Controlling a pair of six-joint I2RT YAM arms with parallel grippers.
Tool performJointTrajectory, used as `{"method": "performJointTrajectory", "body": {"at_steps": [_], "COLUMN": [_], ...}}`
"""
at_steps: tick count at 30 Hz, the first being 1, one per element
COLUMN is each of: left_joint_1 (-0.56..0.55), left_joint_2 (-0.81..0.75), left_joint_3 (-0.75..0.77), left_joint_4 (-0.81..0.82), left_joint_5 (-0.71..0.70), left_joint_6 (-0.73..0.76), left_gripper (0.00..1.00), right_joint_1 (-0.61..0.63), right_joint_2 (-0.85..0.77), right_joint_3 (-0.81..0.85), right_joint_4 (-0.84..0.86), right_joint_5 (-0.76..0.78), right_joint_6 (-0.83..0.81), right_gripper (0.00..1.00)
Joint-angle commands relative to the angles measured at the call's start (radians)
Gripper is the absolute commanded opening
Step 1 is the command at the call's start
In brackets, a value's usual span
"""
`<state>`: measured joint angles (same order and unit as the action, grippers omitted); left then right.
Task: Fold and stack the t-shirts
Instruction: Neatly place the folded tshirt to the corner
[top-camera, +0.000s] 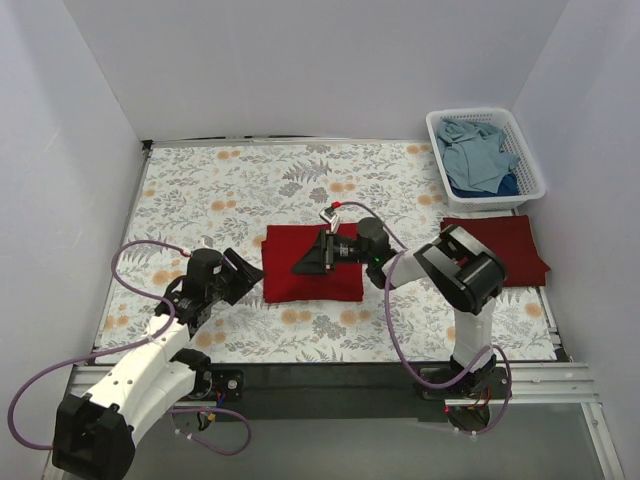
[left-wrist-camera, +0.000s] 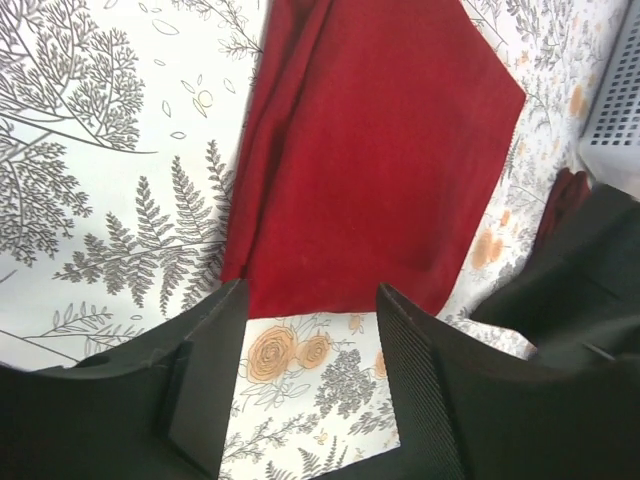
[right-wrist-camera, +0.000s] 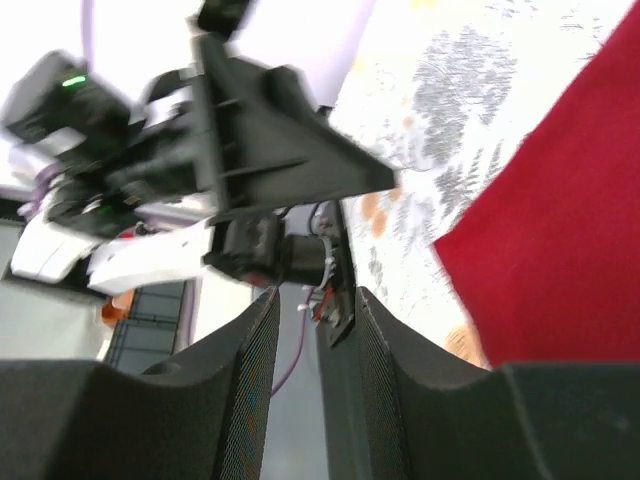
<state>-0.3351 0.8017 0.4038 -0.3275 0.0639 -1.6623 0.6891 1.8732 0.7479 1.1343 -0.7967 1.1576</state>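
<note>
1. Bright red short-sleeved cloth t-shirt (top-camera: 290, 285): folded into a flat rectangle on the floral-printed worktop (top-camera: 220, 180). It lies under the right claw (top-camera: 303, 265) and just ahead of the left claw (top-camera: 245, 268). The weave is matte, with soft lengthwise creases along the edge nearest the left claw.
2. Handling (judged): light, limp and not slippery. Lifted from a single point it would likely sag and fall open. The better hold is a pinch through all layers at an edge or corner, ideally one claw at each of two corners.
3. Left claw: jaws spread wide with nothing between them, low over bare worktop. The shirt's near corner is just beyond its fingertips.
4. Right claw: above the shirt's middle, turned sideways and pointing toward the left claw. Its jaws are narrowly parted and empty.
5. Darker maroon cloth t-shirt (top-camera: 510, 245): folded flat, well apart to the right of the right claw.
6. Dusty blue cloth t-shirts (top-camera: 475, 150): crumpled and unfolded inside a white plastic lattice basket (top-camera: 528, 160), far beyond and to the right of both claws.
</note>
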Motion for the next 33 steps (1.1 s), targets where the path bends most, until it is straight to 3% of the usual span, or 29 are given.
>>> {"method": "performJointTrajectory", "body": {"at_steps": [1, 5, 9, 13, 17, 21, 24, 25, 27, 32, 33], "left_joint_1": [0.004, 0.005, 0.005, 0.004, -0.019, -0.1, -0.211, -0.285, -0.358, -0.559, -0.588], "left_joint_2": [-0.016, -0.006, 0.005, 0.021, 0.062, 0.141, 0.256, 0.289, 0.365, 0.62, 0.663], "left_joint_3": [0.052, 0.07, 0.099, 0.127, 0.176, 0.25, 0.343, 0.369, 0.458, 0.634, 0.662], "left_joint_4": [-0.044, -0.054, -0.068, -0.07, -0.071, -0.073, -0.081, -0.09, -0.1, -0.131, -0.137], "left_joint_5": [-0.052, -0.052, -0.05, -0.046, -0.032, -0.052, -0.128, -0.159, -0.209, -0.28, -0.295], "left_joint_6": [0.062, 0.087, 0.117, 0.136, 0.167, 0.209, 0.242, 0.26, 0.285, 0.407, 0.424], "left_gripper": [0.54, 0.56, 0.58, 0.59, 0.59, 0.59, 0.59, 0.59, 0.59, 0.58, 0.57], "right_joint_1": [0.042, 0.058, 0.055, 0.046, 0.018, -0.062, -0.147, -0.187, -0.226, -0.329, -0.336], "right_joint_2": [0.139, 0.309, 0.305, 0.225, 0.036, -0.155, -0.301, -0.334, -0.428, -0.615, -0.64], "right_joint_3": [0.074, 0.062, -0.004, 0.014, 0.048, 0.039, 0.059, 0.088, 0.105, 0.13, 0.125], "right_joint_4": [-0.077, -0.057, -0.1, -0.14, -0.301, -0.603, -0.934, -1.117, -1.25, -1.563, -1.588], "right_joint_5": [0.065, 0.102, 0.145, 0.117, 0.117, 0.177, 0.289, 0.336, 0.468, 0.747, 0.78], "right_joint_6": [0.005, 0.042, 0.024, -0.019, -0.134, -0.321, -0.54, -0.606, -0.743, -0.884, -0.904], "right_gripper": [0.43, 0.41, 0.41, 0.41, 0.42, 0.43, 0.45, 0.45, 0.46, 0.51, 0.6]}}
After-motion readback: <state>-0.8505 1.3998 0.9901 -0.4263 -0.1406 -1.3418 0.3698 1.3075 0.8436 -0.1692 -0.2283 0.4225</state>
